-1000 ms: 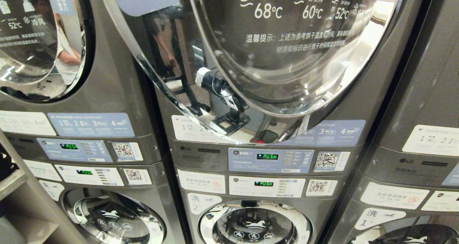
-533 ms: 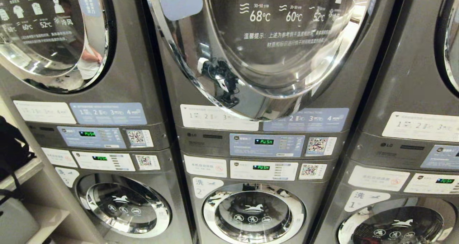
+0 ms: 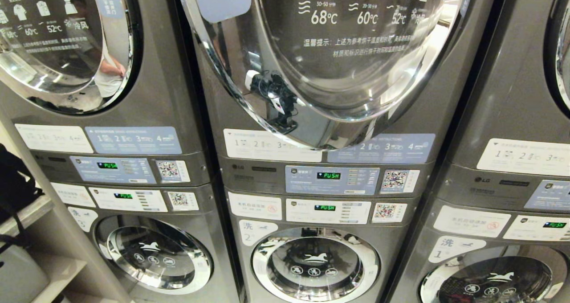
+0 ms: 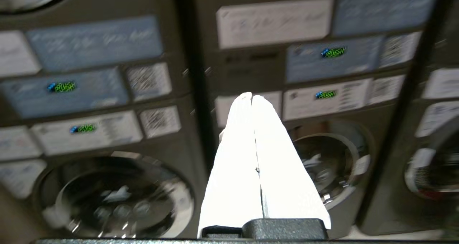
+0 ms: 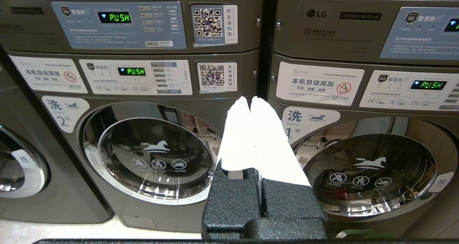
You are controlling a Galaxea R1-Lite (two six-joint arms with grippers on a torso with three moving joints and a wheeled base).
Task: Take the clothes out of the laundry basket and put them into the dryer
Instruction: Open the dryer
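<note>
The middle dryer (image 3: 347,53) fills the head view; its big round chrome door is closed, with temperature labels on the glass. The laundry basket and the clothes are out of view. Neither arm shows in the head view. In the left wrist view my left gripper (image 4: 251,96) is shut and empty, its white fingers (image 4: 236,158) pressed together, pointing at the seam between two stacked machines. In the right wrist view my right gripper (image 5: 250,99) is likewise shut and empty, aimed between two lower washer doors.
Below each dryer sits a washer (image 3: 315,263) with a closed round door and lit control panels (image 3: 331,179). More stacked machines stand on either side (image 3: 67,40). A shelf (image 3: 26,214) with a black bag (image 3: 13,182) stands at the far left.
The whole head view shifted during the first half second, the machines sliding up and shrinking a little: the camera moved. Since then the picture has held steady.
</note>
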